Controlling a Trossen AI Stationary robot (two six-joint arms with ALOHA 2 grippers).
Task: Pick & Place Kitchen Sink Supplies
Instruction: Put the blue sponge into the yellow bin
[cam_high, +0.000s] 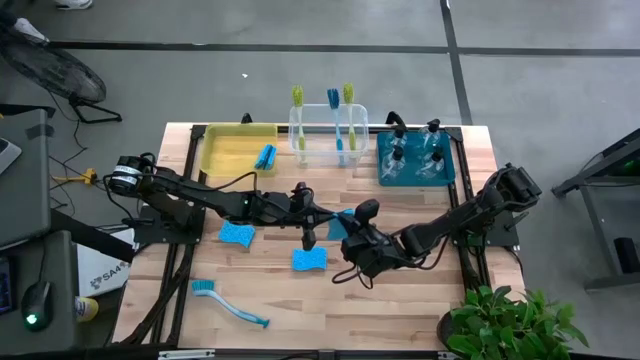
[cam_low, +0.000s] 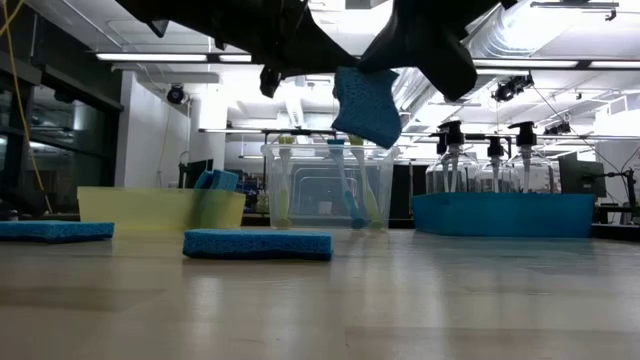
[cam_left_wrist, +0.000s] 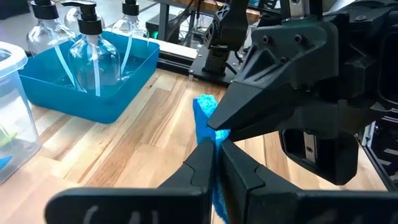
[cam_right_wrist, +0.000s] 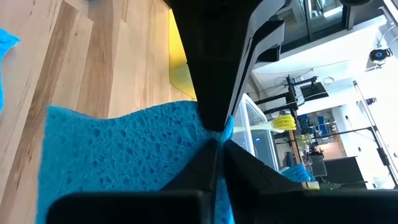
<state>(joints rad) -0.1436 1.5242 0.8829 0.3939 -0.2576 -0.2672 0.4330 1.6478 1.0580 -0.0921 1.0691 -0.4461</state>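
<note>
Sponge (cam_low: 366, 104), bright blue, hangs above the surface (cam_high: 400, 300) at mid-frame in the high view, pinched between both grippers: left gripper (cam_high: 322, 213) fingers are clamped on one edge, right gripper (cam_high: 352, 222) fingers are closed on the other. It looks light, soft and squashy, so a thin edge pinch should hold it. Two more sponges (cam_high: 237, 233) lie flat below.

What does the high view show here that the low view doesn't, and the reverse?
Only the high view shows the blue dish brush lying near the table's front edge, and both arms whole. Only the low view shows that the held sponge hangs clear above the table. Both show two sponges lying on the wood, the yellow bin, the clear bin of brushes and the teal bin of bottles.
</note>
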